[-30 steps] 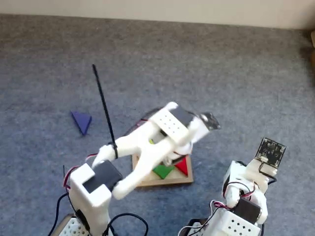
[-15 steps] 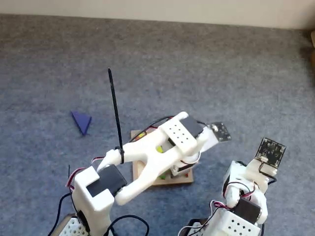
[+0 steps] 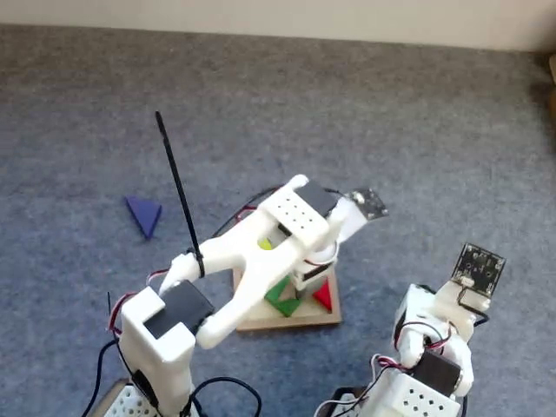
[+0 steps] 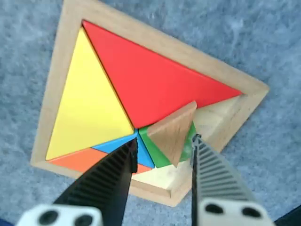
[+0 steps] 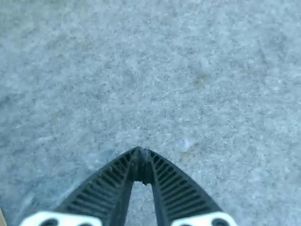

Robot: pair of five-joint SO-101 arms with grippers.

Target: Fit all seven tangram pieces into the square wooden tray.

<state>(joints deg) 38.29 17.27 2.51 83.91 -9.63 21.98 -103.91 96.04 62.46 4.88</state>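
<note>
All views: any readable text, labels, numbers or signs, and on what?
None readable. The tray, its coloured pieces and the blue triangle on the carpet bear no legible print.
Any marks on the small camera board are too small to read.

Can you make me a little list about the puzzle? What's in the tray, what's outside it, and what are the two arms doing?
Tray: square wooden tray on grey carpet
In it: red triangle, yellow triangle, blue piece, orange piece, green piece
Not flat: wooden triangle, tilted over the green piece
Outside: dark blue triangle, apart from the tray
Left end effector: open, above the tray, fingers either side of the wooden triangle
Right end effector: shut, over carpet
</note>
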